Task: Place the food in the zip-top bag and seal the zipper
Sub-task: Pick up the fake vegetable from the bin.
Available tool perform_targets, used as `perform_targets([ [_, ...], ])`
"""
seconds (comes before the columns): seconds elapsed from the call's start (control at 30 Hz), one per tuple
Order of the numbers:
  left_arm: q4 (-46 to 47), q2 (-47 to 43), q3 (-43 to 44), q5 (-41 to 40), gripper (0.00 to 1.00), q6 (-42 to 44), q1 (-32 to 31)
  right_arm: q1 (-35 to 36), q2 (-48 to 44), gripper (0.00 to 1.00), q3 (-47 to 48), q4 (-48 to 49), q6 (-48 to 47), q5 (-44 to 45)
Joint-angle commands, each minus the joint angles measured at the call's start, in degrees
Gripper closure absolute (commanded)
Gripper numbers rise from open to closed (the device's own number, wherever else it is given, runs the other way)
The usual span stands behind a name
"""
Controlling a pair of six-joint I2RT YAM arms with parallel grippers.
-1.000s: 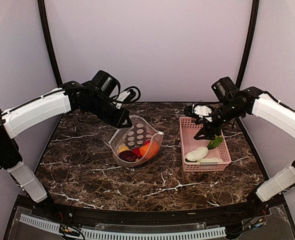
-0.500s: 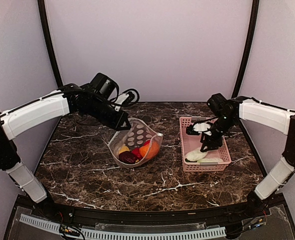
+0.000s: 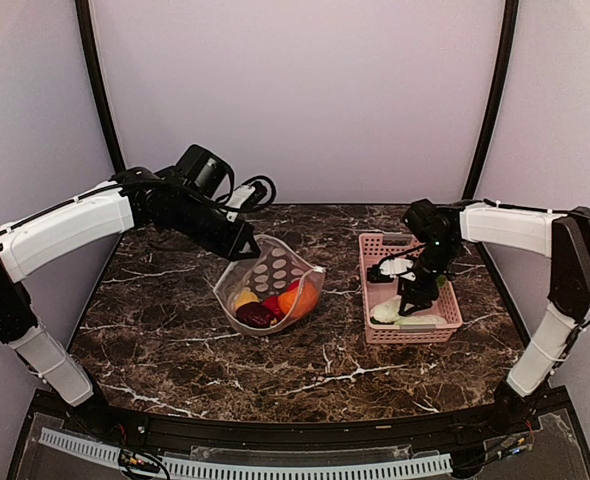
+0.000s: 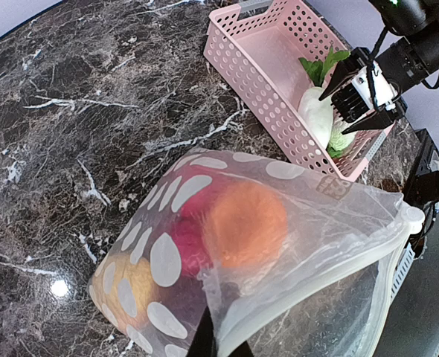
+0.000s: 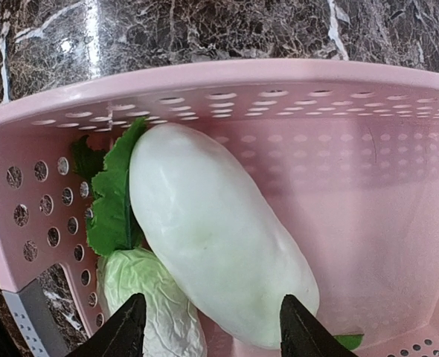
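Right gripper (image 5: 213,331) lowered into basket (image 5: 398,186), jaws spread astride radish (image 5: 212,245) (left gripper (image 3: 246,247) pinching zip-top bag (image 4: 316,245))

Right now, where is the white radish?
In the right wrist view, the radish lies in the pink basket on the robot's right, beside the cabbage, under the open right gripper.

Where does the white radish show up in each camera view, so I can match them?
Top external: the radish lies in the near half of the pink basket, right of centre.
Left wrist: the radish is at upper right, inside the basket.
Right wrist: the radish fills the centre, lying diagonally on the basket floor.
Shared landmark: the pink basket's perforated wall.
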Motion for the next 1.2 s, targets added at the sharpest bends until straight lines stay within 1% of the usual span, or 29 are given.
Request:
perform_targets([
  [0.0, 0.2, -2.6, -0.9, 0.8, 0.99, 0.0, 0.5, 1.0, 2.1, 0.41, 1.4, 0.3, -0.5, 0.6],
  [0.3, 0.5, -3.2, -1.7, 1.3, 0.99, -0.3, 0.5, 2.2, 5.8, 0.41, 2.4, 2.1, -0.3, 3.7],
  [0.53, 1.1, -3.9, -2.8, 1.7, 0.99, -0.8, 0.5, 2.3, 7.0, 0.39, 2.3, 2.9, -0.4, 5.5],
  [0.63, 1.2, -3.9, -3.1, 1.7, 0.99, -0.8, 0.5, 2.3, 6.5, 0.44, 3.1, 3.0, 0.0, 5.6],
  [0.67, 1.3, -4.0, -3.1, 1.7, 0.99, -0.8, 0.5, 2.3, 6.1, 0.47, 3.3, 3.1, 0.1, 5.7],
  [0.73, 1.4, -4.0, -3.3, 1.9, 0.99, -0.8, 0.5, 2.3, 5.0, 0.57, 4.1, 2.8, 0.3, 6.0],
  [0.83, 1.6, -3.9, -3.3, 2.0, 0.99, -0.9, 0.5, 2.3, 2.5, 0.63, 6.3, 0.9, 0.8, 5.5],
  [1.07, 1.9, -3.7, -3.2, 1.9, 0.99, -0.8, 0.5, 4.1, -4.7, 0.66, 12.2, -3.4, 2.0, 1.2],
  [1.17, 2.1, -3.4, -3.1, 1.9, 0.99, -0.7, 0.5, 5.9, -6.8, 0.67, 16.6, -6.5, 2.8, -3.3],
])
